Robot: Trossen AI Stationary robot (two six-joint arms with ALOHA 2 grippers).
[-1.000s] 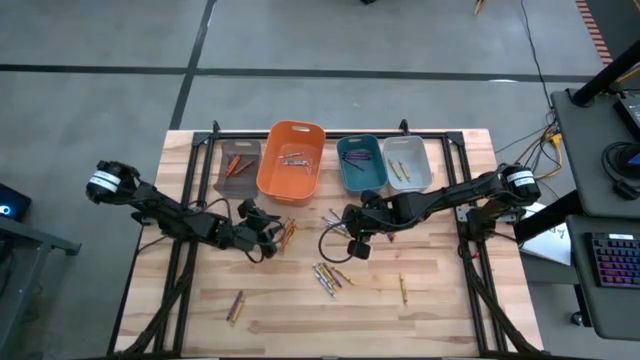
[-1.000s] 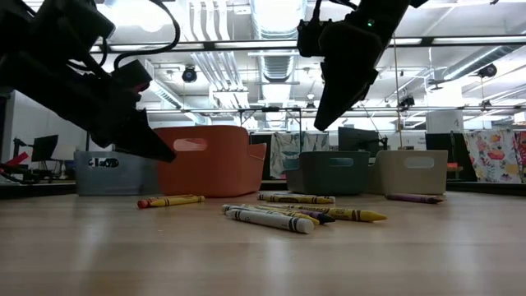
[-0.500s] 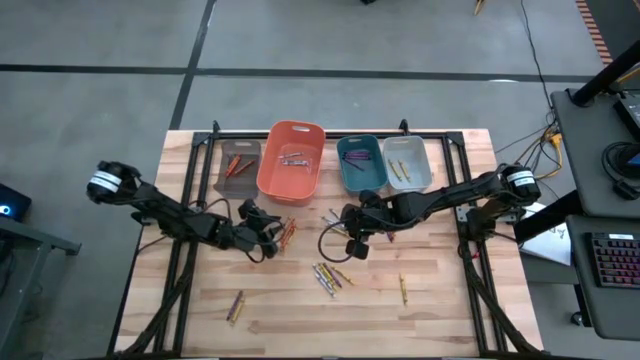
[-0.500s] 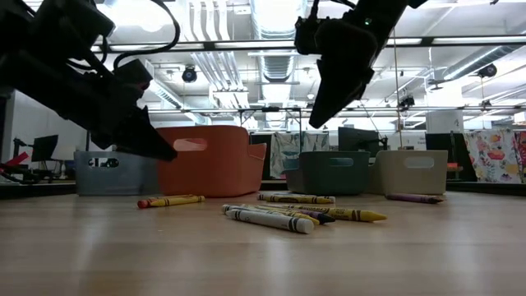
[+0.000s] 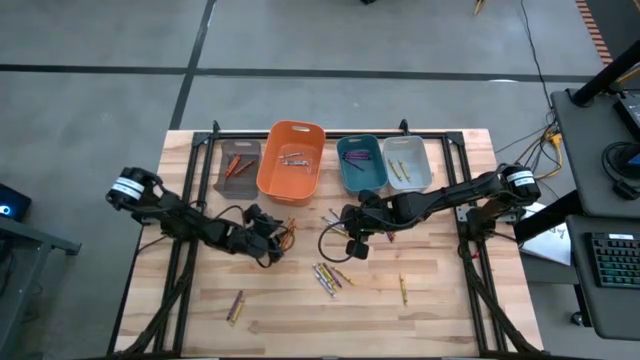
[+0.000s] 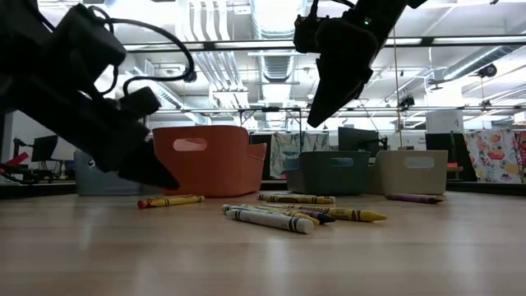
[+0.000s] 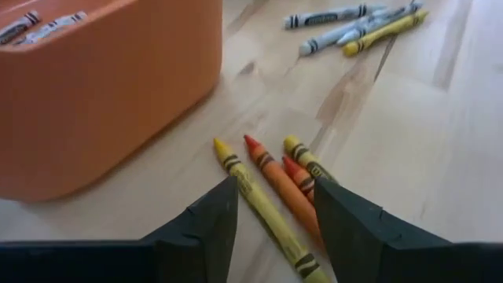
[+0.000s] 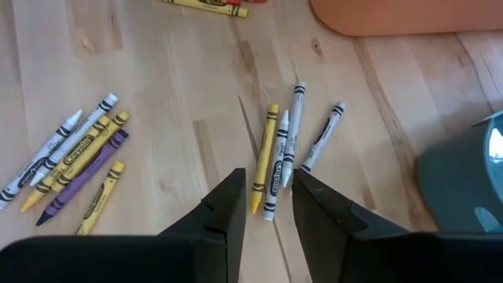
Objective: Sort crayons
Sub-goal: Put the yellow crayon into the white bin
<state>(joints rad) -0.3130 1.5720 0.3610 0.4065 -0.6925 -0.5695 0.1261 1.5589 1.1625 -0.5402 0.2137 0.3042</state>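
Crayons lie loose on the wooden table. A small group of yellow, orange and red crayons (image 7: 271, 177) lies beside the orange bin (image 5: 292, 160). My left gripper (image 7: 275, 192) is low over this group, open, its fingers on either side of the crayons' near ends and touching none. My right gripper (image 8: 269, 179) hangs open, high above a yellow, a white and a grey crayon (image 8: 281, 149). Another mixed bunch (image 5: 330, 275) lies at mid-table. In the low view my left gripper (image 6: 168, 181) is just above the red-and-yellow crayons (image 6: 170, 201).
Four bins stand in a row at the far edge: a brown one (image 5: 238, 165), the orange one, a teal one (image 5: 360, 163) and a pale grey one (image 5: 407, 162), each with crayons inside. A pair of crayons lies near the front left (image 5: 236, 305) and a single one near the front right (image 5: 403, 290).
My left gripper has sunk toward the table and crept toward the crayons beside the orange bin. It now hangs just above them. The crayons have not moved.
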